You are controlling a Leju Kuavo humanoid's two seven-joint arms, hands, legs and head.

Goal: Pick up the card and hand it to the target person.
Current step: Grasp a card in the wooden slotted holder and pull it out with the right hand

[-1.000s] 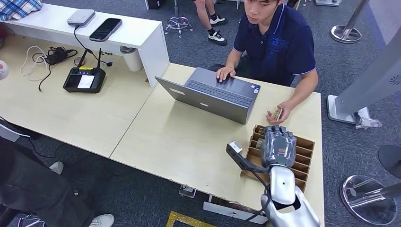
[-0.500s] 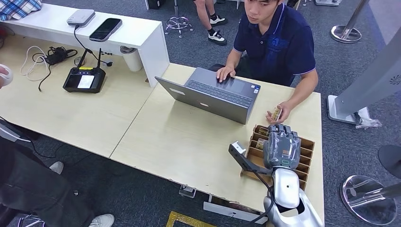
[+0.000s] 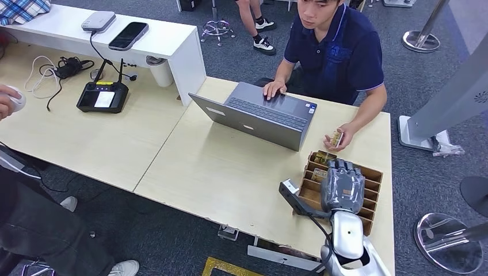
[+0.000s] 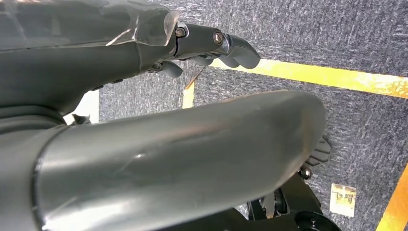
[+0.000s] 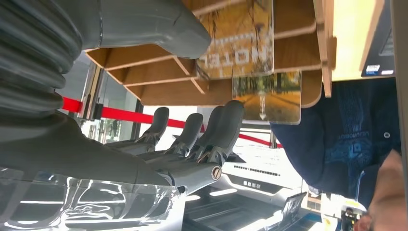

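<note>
Under the glossy silver-grey right hand (image 3: 343,185) sits a matt brown wooden card rack (image 3: 373,173), holding glossy printed cards (image 5: 240,41), on a smooth pale wood-grain table (image 3: 230,172).

The right hand (image 3: 343,185) has drawn back toward the robot over the wooden rack (image 3: 373,172), from covering the rack's far slots to hovering over its middle rows; the far slots and the cards (image 3: 323,156) standing in them are now uncovered. At the far left edge of the desk (image 3: 218,172), a person's hand (image 3: 8,100) holding a small white object has come further in.
</note>
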